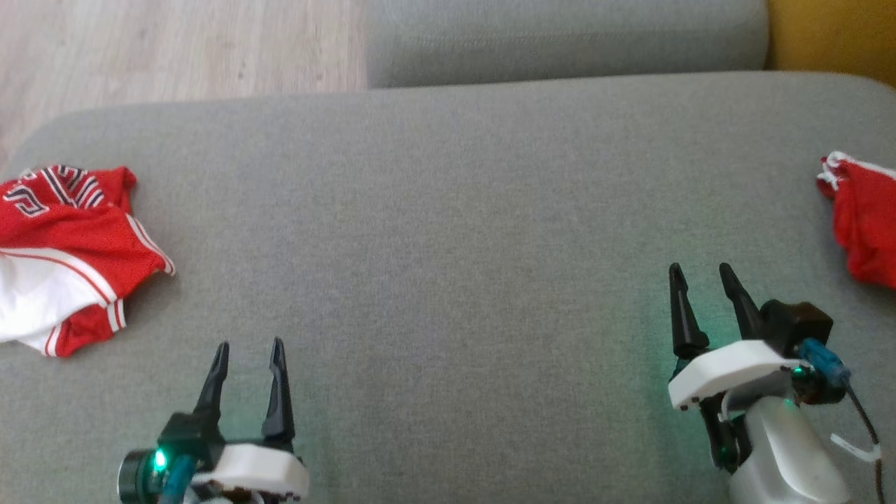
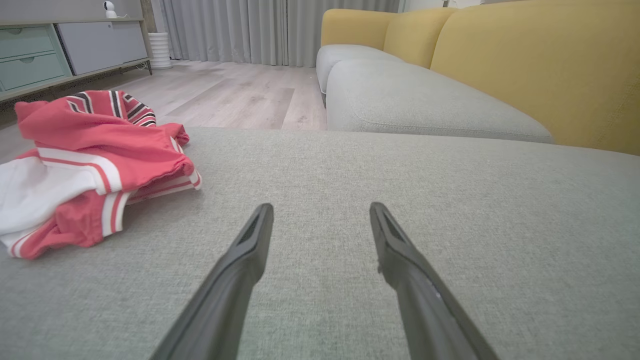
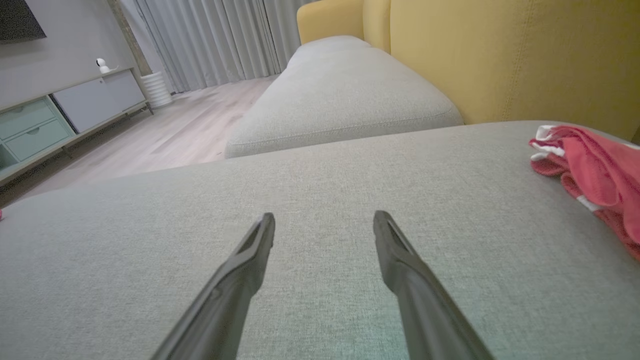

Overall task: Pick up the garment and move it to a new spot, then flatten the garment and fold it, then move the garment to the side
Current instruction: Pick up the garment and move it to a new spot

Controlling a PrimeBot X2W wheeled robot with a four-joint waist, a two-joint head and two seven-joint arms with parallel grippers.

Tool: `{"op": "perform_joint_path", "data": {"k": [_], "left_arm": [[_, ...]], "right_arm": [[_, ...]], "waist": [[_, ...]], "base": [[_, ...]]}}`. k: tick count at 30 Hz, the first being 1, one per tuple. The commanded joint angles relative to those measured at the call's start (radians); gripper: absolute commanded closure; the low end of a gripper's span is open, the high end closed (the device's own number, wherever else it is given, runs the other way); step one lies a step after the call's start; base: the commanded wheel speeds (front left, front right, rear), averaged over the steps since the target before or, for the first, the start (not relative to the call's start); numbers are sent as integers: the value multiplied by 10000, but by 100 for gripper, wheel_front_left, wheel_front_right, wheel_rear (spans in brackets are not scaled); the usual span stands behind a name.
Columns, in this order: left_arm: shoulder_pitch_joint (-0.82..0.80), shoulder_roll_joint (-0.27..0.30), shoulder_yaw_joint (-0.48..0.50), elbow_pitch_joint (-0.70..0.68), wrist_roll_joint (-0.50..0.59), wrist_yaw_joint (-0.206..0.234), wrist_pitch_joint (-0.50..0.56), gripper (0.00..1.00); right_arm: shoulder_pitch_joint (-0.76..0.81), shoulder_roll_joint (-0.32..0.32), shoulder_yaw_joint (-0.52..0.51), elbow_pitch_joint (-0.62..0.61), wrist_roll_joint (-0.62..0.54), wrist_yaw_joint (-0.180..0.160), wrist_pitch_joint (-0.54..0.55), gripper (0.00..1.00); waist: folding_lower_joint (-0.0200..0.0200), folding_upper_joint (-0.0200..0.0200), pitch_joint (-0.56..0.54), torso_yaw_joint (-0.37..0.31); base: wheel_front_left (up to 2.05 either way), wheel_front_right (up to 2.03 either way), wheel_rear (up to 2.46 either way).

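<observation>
A crumpled red and white garment [image 1: 66, 255] with striped trim lies at the left edge of the grey sofa cushion [image 1: 448, 210]; the left wrist view shows it [image 2: 85, 165] ahead and to the left. My left gripper [image 1: 250, 345] [image 2: 320, 207] hovers open and empty over the cushion, to the right of that garment and nearer me. A second red garment [image 1: 864, 224] [image 3: 595, 175] sits bunched at the cushion's right edge. To the left of it, my right gripper [image 1: 698, 269] [image 3: 324, 216] stands open, holding nothing.
A second grey cushion [image 1: 560, 35] adjoins at the back, with the yellow sofa back [image 3: 500, 60] on the right. Wood floor [image 1: 175, 49] lies beyond the left rear edge, with a low cabinet [image 2: 60, 50] and curtains [image 2: 225, 30] farther off.
</observation>
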State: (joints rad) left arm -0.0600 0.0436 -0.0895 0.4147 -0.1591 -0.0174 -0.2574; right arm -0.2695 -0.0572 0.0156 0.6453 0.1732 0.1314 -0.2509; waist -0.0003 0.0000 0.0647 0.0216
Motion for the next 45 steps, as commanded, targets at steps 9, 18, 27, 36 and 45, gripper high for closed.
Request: {"op": "perform_joint_path", "data": {"k": [9,18,27,36,45], "left_arm": [[176,66,531,-473,-38,52,-44,0],[27,66,326,-434,-162,143,-44,0],[61,66,591,-82,-420,315,-44,0],[467,66,1207,74,-349,48,-44,0],[-578,79,1776,-515,-352,-502,-44,0]], "right_arm": [[200,69,562,-585,221,-7,-108,0],[222,69,868,-544,134,-7,-108,0],[42,70,1820,-516,198,-7,-108,0],[-192,70,2775,-425,592,-7,-108,0],[-500,70,2802,-491,330,-7,-109,0]], "waist": [[3,0,-486,6],[3,0,-240,948],[3,0,58,3138],[3,0,135,4083],[3,0,789,3761]], "base": [[0,0,0],[0,0,0],[0,0,0],[0,0,0],[0,0,0]]}}
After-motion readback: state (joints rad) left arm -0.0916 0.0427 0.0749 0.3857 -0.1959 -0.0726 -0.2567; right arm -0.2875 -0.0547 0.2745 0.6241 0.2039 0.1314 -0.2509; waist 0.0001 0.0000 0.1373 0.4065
